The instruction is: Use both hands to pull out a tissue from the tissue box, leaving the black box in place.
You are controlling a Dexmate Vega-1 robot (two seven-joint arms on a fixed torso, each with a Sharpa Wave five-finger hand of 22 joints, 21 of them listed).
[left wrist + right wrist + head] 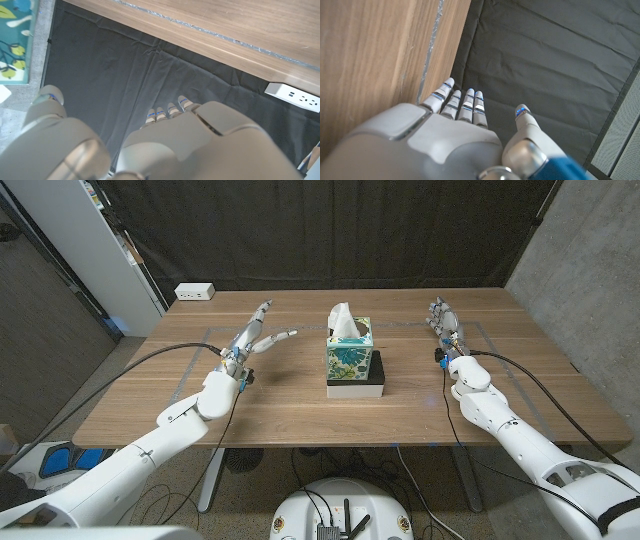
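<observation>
Left hand: [252, 340] sits well to the left of the tissue box, fingers spread and reaching toward it, nothing in its grasp. The left wrist view backs that up, fingertips [170, 111] stretched out over dark curtain.

Power strip: [194, 292] a white one at the tabletop's far edge, well left of and behind the tissue box. It plays no part here.

Tissue box: [350, 359] the landmark, a teal floral-printed carton standing upright at the middle of the tabletop [300, 405]. Judging by the look, it's light cardboard that would tip or lift if the tissue were yanked, so one hand ought to steady its side.

Tissue: [343, 320] a white tuft poking up out of the tissue box's top slot. Soft, thin and easy to tear by my read. The place to take hold is that raised peak, pinched gently and drawn straight up.

Black box: [357, 389] directly under the tissue box, a low black base showing a white front face. The task says it has to remain put, and it looks flat and stable, though a hard sideways pull could slide it.

Right hand: [446, 323] well to the right of the tissue box, fingers extended and apart, released and holding nothing. The right wrist view shows those fingers [466, 106] straight, beside the tabletop's edge.
</observation>
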